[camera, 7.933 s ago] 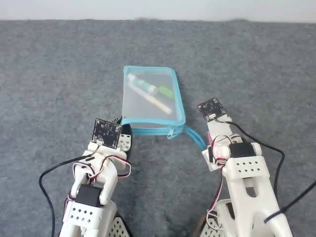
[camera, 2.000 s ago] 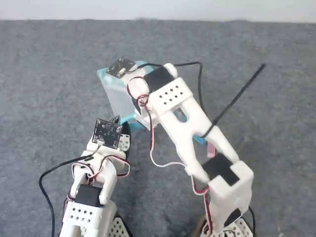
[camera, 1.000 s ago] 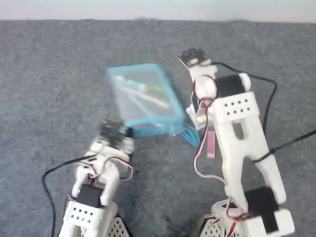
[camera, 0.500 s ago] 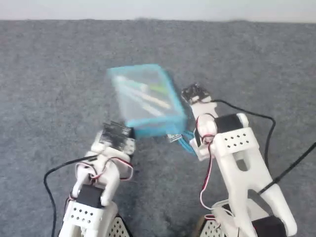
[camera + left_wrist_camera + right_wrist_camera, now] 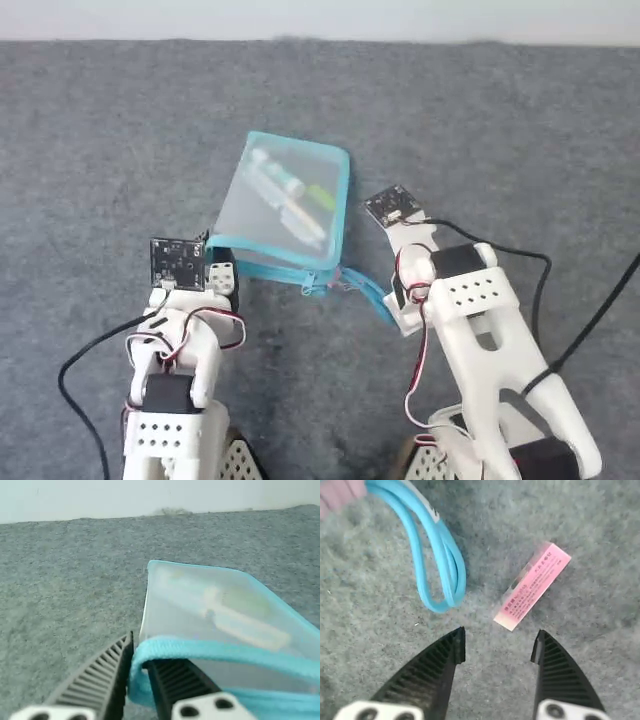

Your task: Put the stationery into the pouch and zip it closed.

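The translucent pouch [image 5: 285, 215] with teal trim lies mid-table, with pens and a green item [image 5: 322, 193] inside it. My left gripper [image 5: 220, 268] is at its near-left corner, shut on the teal edge [image 5: 150, 650]. A teal loop strap [image 5: 375, 292] trails from the pouch's near-right corner, where the zipper pull [image 5: 322, 285] sits. My right gripper [image 5: 499, 637] hangs open just above the carpet, with the strap [image 5: 437, 555] and a pink eraser [image 5: 532, 586] lying just beyond its fingertips. The right arm [image 5: 450, 290] covers that spot in the high view.
Grey carpet [image 5: 520, 130] covers the whole table, with open room to the far left, far right and behind the pouch. A pale wall edge [image 5: 320, 20] runs along the back. Cables [image 5: 85, 350] hang off both arms near the front.
The left gripper has swung left with the pouch's corner, turning and shifting the pouch. The right arm has drawn back slightly and now sits beside the strap.
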You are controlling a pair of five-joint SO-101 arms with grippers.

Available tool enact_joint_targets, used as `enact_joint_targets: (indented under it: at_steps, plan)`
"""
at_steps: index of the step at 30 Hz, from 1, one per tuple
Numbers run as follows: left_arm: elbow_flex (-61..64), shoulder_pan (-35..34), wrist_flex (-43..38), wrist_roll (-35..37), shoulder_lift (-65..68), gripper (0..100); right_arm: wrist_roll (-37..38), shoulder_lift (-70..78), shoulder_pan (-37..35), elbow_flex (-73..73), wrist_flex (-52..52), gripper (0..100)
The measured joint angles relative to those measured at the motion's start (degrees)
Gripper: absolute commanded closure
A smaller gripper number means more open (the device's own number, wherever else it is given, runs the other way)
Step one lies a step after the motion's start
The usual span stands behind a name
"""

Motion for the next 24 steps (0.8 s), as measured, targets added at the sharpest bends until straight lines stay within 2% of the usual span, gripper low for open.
enact_joint_targets:
  at_steps: [10,19,24]
  plan:
    - [0.26,1.05,0.00,0.00,0.00,99,0.00,0.00,0.09,8.79,-9.58,77.5]
    - [0.35,1.05,0.00,0.00,0.00,99,0.00,0.00,0.35,9.05,-10.99,77.5]
    - [0.35,1.05,0.00,0.00,0.00,99,-0.70,0.00,0.35,12.22,-15.38,77.5]
